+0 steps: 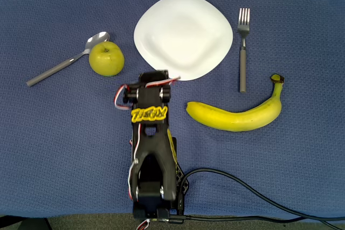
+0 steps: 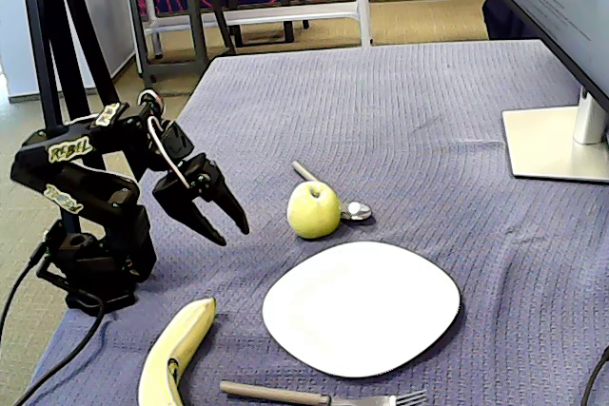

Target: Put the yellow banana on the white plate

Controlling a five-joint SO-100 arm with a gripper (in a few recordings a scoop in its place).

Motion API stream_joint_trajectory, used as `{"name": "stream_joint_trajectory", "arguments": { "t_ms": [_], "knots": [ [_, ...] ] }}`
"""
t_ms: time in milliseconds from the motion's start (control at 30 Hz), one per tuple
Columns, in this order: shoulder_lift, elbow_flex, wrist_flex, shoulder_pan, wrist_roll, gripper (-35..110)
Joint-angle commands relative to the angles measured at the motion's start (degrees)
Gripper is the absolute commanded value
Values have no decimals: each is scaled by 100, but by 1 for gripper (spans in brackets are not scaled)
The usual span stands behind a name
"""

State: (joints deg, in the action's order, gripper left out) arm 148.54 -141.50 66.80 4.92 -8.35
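Observation:
The yellow banana lies on the blue cloth to the right of my black arm, its brown stem up and to the right. In the fixed view the banana sits near the front edge, below and left of the white plate. In the overhead view the white plate is bare, just beyond the arm's wrist, which hides the fingers. My gripper hangs above the cloth left of the plate, slightly open, nothing between its fingers, well apart from the banana.
A yellow-green apple stands left of the plate with a spoon beside it. A fork lies between plate and banana stem. A monitor foot stands at the table's far right. Black cables trail from the arm's base.

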Motion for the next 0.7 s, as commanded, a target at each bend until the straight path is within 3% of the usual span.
{"name": "stream_joint_trajectory", "arguments": {
  "t_ms": [0,200,667],
  "knots": [
    [-694,879,-44,-343,-738,8],
    [-1670,1591,-35,-940,-1538,11],
    [-4236,4465,1143,-2610,-378,9]
  ]
}}
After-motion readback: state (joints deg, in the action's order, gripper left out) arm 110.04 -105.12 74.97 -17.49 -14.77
